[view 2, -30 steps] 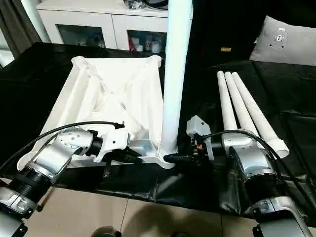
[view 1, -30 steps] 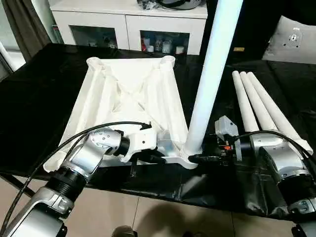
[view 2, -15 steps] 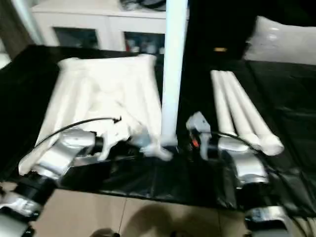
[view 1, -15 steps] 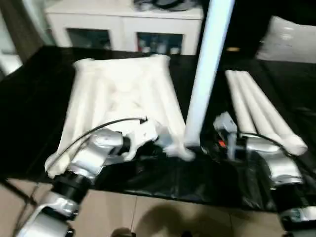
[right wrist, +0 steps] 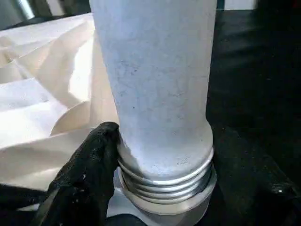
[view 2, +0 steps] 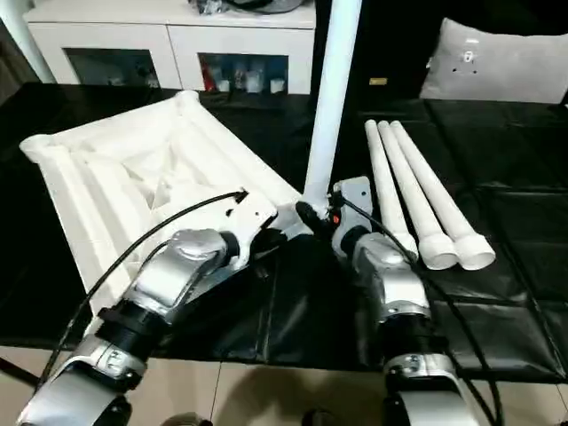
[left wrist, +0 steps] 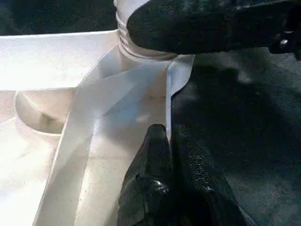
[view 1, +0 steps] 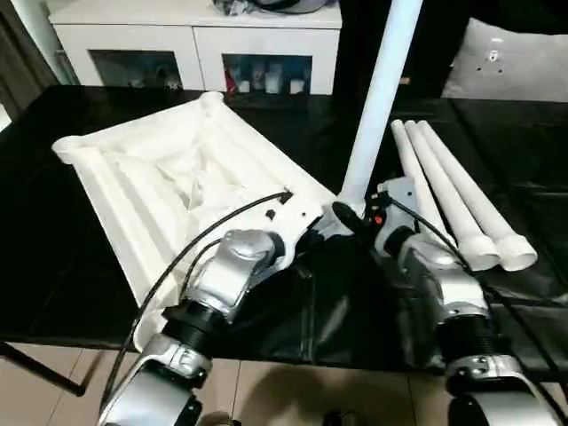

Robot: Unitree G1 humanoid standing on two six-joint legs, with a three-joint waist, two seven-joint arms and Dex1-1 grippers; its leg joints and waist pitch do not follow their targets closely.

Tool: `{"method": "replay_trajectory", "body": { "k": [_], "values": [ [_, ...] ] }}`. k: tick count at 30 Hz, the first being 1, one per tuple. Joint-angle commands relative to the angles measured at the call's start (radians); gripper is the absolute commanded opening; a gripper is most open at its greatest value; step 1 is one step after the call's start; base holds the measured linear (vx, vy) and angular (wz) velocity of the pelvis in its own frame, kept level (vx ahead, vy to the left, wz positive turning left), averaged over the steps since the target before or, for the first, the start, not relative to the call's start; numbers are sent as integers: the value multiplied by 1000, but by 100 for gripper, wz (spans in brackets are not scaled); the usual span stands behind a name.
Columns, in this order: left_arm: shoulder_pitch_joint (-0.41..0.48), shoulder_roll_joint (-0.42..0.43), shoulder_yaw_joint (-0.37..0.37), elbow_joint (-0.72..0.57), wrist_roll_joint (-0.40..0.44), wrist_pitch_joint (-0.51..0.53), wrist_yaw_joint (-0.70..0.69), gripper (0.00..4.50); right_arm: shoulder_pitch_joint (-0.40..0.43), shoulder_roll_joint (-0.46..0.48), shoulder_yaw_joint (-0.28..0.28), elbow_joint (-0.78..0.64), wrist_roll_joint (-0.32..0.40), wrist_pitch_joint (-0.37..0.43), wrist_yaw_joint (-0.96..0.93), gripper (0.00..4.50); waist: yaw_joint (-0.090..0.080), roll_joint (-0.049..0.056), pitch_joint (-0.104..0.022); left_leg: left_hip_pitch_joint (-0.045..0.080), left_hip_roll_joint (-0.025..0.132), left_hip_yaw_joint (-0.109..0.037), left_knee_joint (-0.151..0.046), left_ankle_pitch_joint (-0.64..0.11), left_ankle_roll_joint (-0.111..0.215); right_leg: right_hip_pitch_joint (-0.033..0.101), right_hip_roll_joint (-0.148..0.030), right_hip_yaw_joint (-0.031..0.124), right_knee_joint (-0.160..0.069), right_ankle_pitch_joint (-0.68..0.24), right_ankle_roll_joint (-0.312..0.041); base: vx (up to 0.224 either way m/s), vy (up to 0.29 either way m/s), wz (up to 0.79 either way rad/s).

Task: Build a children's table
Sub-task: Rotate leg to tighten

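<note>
Left eye view: nearest us, our left gripper (left wrist: 164,155), jaws closed flat, pinches the near rim of the inverted white table top (view 1: 160,186). Beside it, our right gripper (view 1: 344,216), jaws partly spread, clasps the base of the upright leg (view 1: 377,98), whose threaded end sits in the top's near right corner socket. Three loose legs (view 1: 453,191) lie further right on the black table (view 1: 53,266). Farthest stands a white cabinet (view 1: 195,40).
</note>
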Motion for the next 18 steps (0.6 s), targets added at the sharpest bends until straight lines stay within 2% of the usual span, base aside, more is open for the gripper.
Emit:
{"method": "replay_trajectory", "body": {
  "k": [1, 6, 9, 10, 11, 12, 14, 18],
  "values": [
    [-11, -3, -5, -53, -11, -24, -11, 0, 10, 30, 30, 15, 1, 11, 14, 325, 9, -9, -87, -14, 3, 23, -54, -81, 106, 88, -60, 29, -71, -245, -174, 0, 0, 0],
    [-6, 16, -10, -52, -8, -53, -23, 0, 11, 21, 18, 12, -2, 6, 9, 383, 7, -6, -83, -9, 5, 22, -58, -134, 86, 86, -60, 29, -79, -317, -154, 0, 0, 0],
    [3, 46, -27, -35, -5, -109, -53, 0, 12, -26, 11, 1, 12, -3, 66, 397, 6, -10, -83, -10, 5, 22, -60, -141, 81, 87, -60, 29, -80, -324, -147, 0, 0, 0],
    [6, 53, -28, -31, -4, -114, -60, 0, 15, -43, 16, -6, 11, -13, 89, 418, 8, -8, -83, -9, 6, 22, -59, -141, 84, 87, -60, 30, -78, -320, -148, 0, 0, 0],
    [6, 53, -28, -31, -4, -114, -60, 0, 15, -43, 16, -6, 11, -13, 89, 418, 11, -7, -83, -8, 6, 23, -58, -141, 85, 86, -61, 30, -79, -319, -148, 0, 0, 0],
    [14, 84, -39, -27, -4, -139, -110, 0, 34, -117, 51, -41, 1, -42, 206, 432, 11, -10, -84, -9, 6, 24, -57, -138, 88, 87, -60, 31, -78, -310, -151, 0, 0, 0],
    [15, 93, -44, -28, -5, -145, -126, 0, 38, -137, 60, -48, -3, -49, 237, 444, 15, -11, -82, -10, 6, 24, -56, -135, 96, 87, -61, 32, -77, -303, -151, 0, 0, 0],
    [18, 144, -68, -11, -6, -220, -215, 0, 45, -241, 90, -59, -17, -83, 386, 444, 17, -14, -82, -11, 4, 25, -55, -141, 105, 88, -60, 29, -81, -334, -146, 0, 0, 0]
  ]
}}
